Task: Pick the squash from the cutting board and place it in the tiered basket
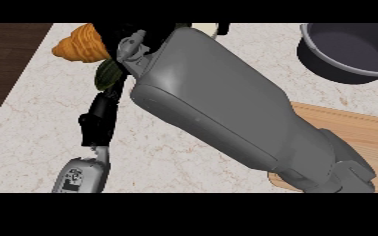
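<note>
At the far end of our right forearm, the right hand (145, 33) shows only as a dark patch near the view's upper edge. The broad grey forearm, which crosses the counter (184, 152) from the lower right, covers most of it. We cannot tell whether its fingers are spread, pressed together or pinching anything.

Just below that hand's grey wrist and a little to its left sits the squash (108, 74), a dark green oval seen partly from behind the arm. It lies close against the wrist, but we cannot tell whether the hand is touching it or holding it. Directly left of the right hand, and just above the squash, is an orange ridged pastry (80, 44); the 2 things are near each other, perhaps touching.

Our left hand (98, 120) shows below the squash, near the view's lower left. Its fingers point up toward the squash, straight and pressed close together, holding nothing. Its fingertips reach just under the squash, though contact is unclear.

Well to the right of the right hand, beyond the forearm, a dark pot (341, 52) stands at the upper right. Below the pot, the cutting board (354, 125) lies partly under our forearm, well apart from the squash.
</note>
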You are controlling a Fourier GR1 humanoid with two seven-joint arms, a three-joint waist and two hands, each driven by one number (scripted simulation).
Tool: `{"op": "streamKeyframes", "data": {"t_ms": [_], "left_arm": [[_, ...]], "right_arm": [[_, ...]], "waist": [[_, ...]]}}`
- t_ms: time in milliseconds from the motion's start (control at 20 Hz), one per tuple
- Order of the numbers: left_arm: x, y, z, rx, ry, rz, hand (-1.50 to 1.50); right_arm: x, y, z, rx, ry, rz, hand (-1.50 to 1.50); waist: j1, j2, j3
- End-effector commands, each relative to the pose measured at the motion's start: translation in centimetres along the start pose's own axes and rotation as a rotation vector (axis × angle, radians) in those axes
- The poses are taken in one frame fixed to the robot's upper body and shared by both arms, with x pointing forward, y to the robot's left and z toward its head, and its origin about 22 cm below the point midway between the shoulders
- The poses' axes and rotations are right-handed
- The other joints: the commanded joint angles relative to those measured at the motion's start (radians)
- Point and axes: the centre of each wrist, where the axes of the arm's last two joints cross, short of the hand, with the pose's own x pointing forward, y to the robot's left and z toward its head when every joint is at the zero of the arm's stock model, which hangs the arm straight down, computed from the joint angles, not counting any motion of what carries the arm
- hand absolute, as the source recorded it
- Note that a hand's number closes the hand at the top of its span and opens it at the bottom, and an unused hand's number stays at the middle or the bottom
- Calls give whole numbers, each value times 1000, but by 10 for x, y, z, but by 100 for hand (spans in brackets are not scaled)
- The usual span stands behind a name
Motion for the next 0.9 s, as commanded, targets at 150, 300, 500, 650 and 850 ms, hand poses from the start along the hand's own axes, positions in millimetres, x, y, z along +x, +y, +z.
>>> {"op": "streamKeyframes", "data": {"t_ms": [150,300,500,650,850], "left_arm": [[-7,13,19,8,7,-6,0],[5,3,10,-4,5,4,0],[-5,2,19,9,4,-9,0],[-9,6,16,14,-3,9,0],[-9,-5,9,12,-5,-4,0]], "right_arm": [[-14,5,-45,-20,131,29,150],[-11,21,-57,-36,142,58,150],[-43,15,-82,-22,144,79,150],[-40,42,-82,6,275,-88,150],[-63,67,-86,46,291,-238,-150]], "waist": [[-13,0,1],[-12,3,1],[-17,3,2],[-7,7,1],[-7,8,1]]}}
